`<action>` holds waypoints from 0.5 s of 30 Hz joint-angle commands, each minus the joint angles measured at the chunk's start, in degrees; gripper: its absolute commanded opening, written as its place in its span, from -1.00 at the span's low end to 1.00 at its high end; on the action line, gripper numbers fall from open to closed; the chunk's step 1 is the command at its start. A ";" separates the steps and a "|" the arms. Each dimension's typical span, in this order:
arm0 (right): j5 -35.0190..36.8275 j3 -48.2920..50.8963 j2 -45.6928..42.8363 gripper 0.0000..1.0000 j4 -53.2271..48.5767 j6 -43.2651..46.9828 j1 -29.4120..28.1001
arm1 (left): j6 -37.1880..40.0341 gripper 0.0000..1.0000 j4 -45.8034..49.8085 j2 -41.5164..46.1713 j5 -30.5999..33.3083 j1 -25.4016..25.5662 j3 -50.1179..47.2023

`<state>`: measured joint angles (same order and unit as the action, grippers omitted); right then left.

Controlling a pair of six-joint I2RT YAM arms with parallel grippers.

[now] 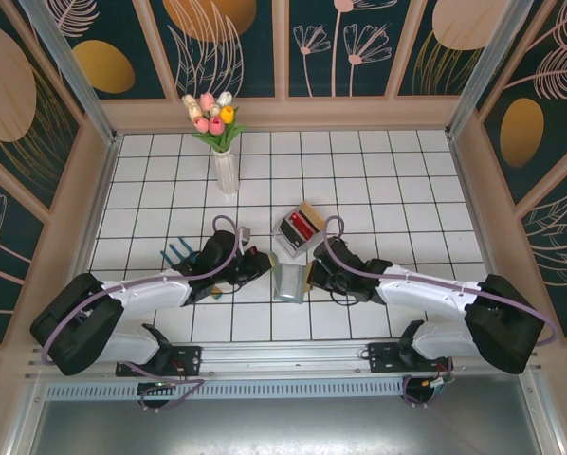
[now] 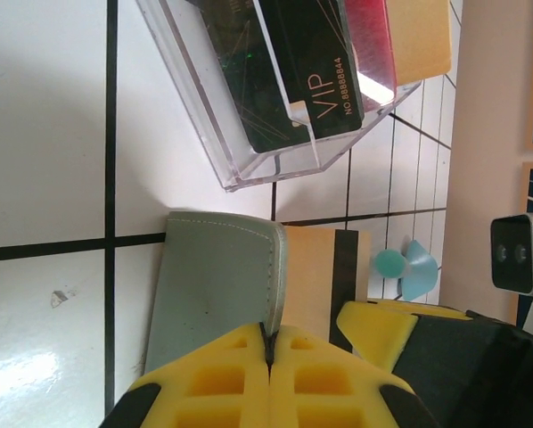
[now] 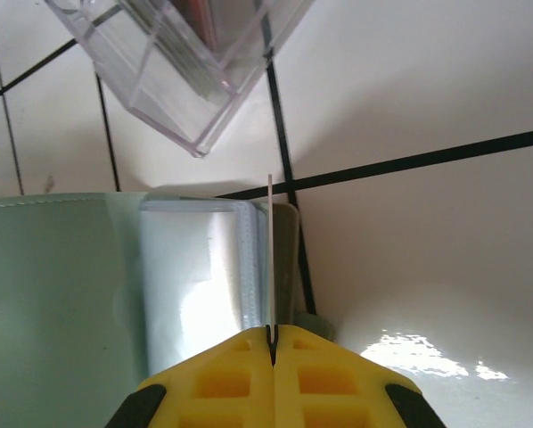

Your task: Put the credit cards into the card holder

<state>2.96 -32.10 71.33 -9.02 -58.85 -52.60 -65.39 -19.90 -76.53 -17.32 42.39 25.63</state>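
Top external view: the card holder [image 1: 290, 282] lies just beside the clear box [image 1: 300, 228], on its arm-side. The left gripper [image 2: 268, 333] pinches the holder's flap; the right gripper [image 3: 271, 332] clamps a tan card [image 2: 311, 276] (edge-on) near that box, which holds more credit cards [image 2: 320, 76].

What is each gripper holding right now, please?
Left gripper: closed on the card holder, at its edge.
Right gripper: closed on a tan card.
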 commanded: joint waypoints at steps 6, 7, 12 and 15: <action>2.18 -1.67 -1.54 -1.00 -0.09 -0.49 -0.84 | 5.42 -1.00 8.80 0.46 3.21 0.23 2.32; 2.05 -1.84 -1.50 -1.00 -0.12 -0.35 -0.88 | 5.82 -1.00 9.15 0.46 3.18 0.19 2.54; 1.24 -1.92 -1.08 -1.00 1.36 -0.08 -1.13 | 7.18 -1.00 10.73 0.16 3.30 0.18 3.58; 2.05 -1.83 -0.98 -1.00 2.00 -0.56 -1.63 | 7.78 -1.00 11.63 0.17 3.67 0.21 4.07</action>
<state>3.64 -32.75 71.26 -8.75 -59.02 -53.54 -59.77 -12.32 -76.49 -14.70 42.39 28.53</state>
